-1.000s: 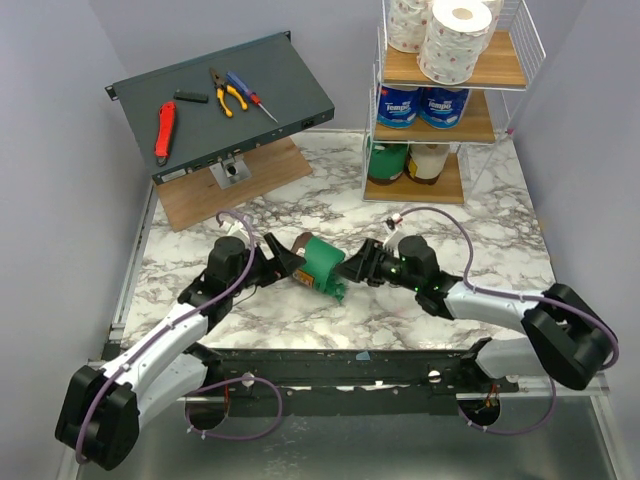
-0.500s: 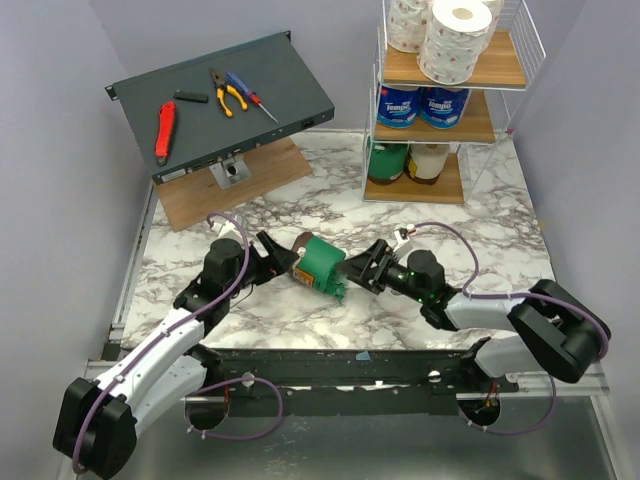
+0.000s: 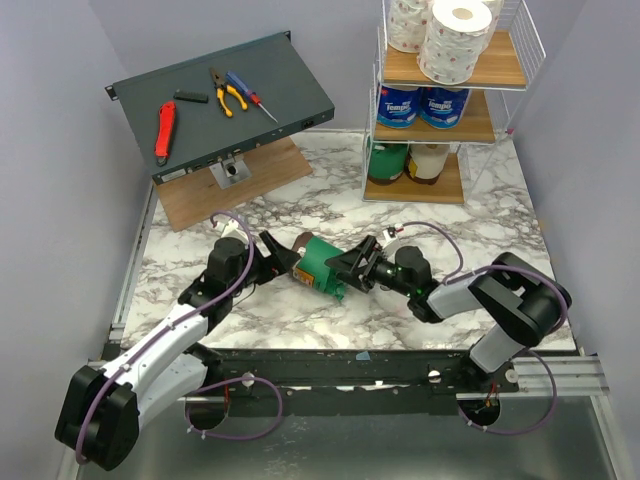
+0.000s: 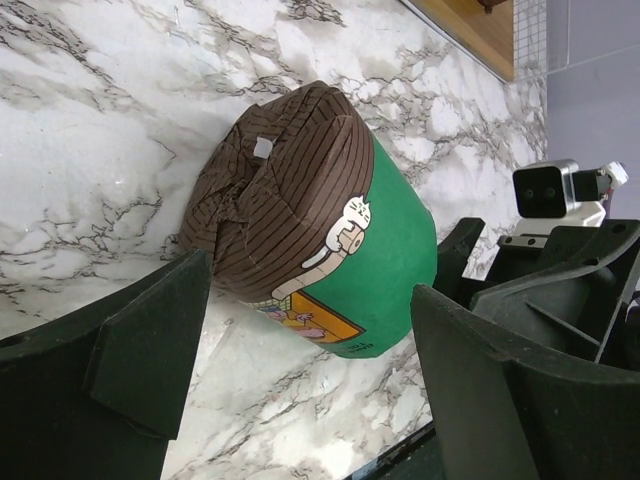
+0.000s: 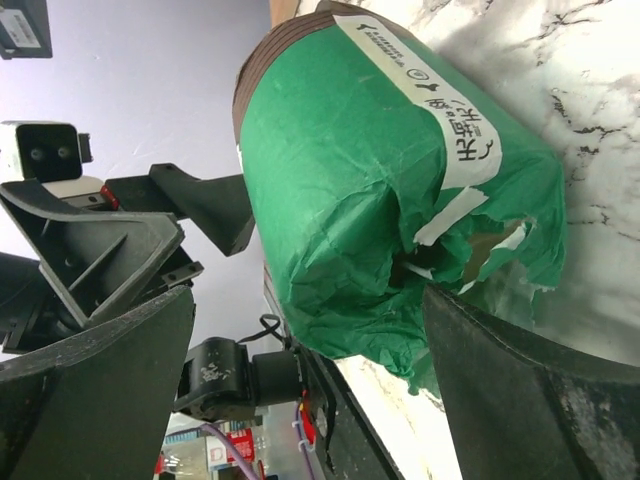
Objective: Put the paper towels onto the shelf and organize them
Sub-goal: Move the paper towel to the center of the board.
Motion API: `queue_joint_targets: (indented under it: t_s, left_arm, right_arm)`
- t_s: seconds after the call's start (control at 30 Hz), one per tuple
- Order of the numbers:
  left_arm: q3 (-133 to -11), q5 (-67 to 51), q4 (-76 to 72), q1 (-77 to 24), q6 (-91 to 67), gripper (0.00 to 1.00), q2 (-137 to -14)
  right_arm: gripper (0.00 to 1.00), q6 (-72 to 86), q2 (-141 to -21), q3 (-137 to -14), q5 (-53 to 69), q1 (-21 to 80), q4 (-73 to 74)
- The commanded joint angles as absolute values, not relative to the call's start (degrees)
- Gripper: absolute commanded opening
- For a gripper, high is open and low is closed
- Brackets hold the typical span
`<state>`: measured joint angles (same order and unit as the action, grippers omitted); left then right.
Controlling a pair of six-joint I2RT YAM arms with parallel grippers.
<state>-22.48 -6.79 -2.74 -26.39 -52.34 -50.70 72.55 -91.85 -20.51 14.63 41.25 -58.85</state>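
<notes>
Behind green roll (image 3: 322, 265), tool-strewn panel (image 3: 225, 105), stocked shelf (image 3: 445, 110)

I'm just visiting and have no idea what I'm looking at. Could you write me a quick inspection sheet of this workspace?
Surface: marble-patterned table, bare around the arms.
Job's things: green roll lying on its side mid-table; shelf holds white, blue and green rolls on three tiers.
Clutter: dark slanted panel carrying hand tools.
Grippers: left end effector partly open, straddling the roll's brown end without touching; right end effector open wide around the torn green end.
Cables: purple cable looped over each arm.
Surroundings: plain grey walls.
</notes>
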Motion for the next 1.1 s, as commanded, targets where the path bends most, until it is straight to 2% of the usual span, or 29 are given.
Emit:
queue_joint_targets:
  t_s: [0.0, 0.57, 0.73, 0.93, 1.07]
  left_arm:
    - [-21.1, -7.5, -4.86, -26.81, -52.5, 0.84, -50.06]
    - [-19.29, -7.03, -4.32, -26.78, -52.06, 0.84, -49.57]
    - [-18.68, -6.86, -4.0, -26.8, -52.21, 0.84, -48.26]
    - [-17.52, -6.25, -3.44, -26.81, -52.5, 0.84, -46.26]
    - [-17.02, -6.25, -3.06, -26.81, -52.6, 0.84, -45.6]
  right_arm:
    - [0.96, 72.26, -94.69, -22.04, 14.06, 41.0, -63.15]
    - [0.79, 72.93, -105.44, -23.55, 14.76, 40.87, -76.76]
    - [0.67, 72.96, -106.9, -24.15, 15.32, 40.78, -78.86]
    - [0.59, 69.59, -105.23, -25.47, 14.85, 40.73, -74.09]
    - [0.47, 68.04, -104.65, -26.26, 14.5, 40.78, -71.73]
